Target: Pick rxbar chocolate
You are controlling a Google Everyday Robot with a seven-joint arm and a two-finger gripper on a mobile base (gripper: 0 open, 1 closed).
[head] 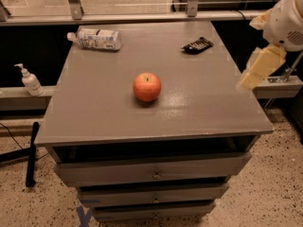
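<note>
The rxbar chocolate (197, 45) is a small flat black bar with pale lettering. It lies near the back right corner of the grey cabinet top (94, 112). My gripper (259, 69) is pale yellow and hangs at the right edge of the top, in front of and to the right of the bar, apart from it. The white arm (286, 18) reaches in from the upper right.
A red apple (147, 86) sits in the middle of the top. A clear plastic bottle (97, 38) with a white label lies at the back left. A glass railing (118, 4) runs behind. A pump bottle (30, 81) stands on the left ledge. Drawers (151, 174) are below.
</note>
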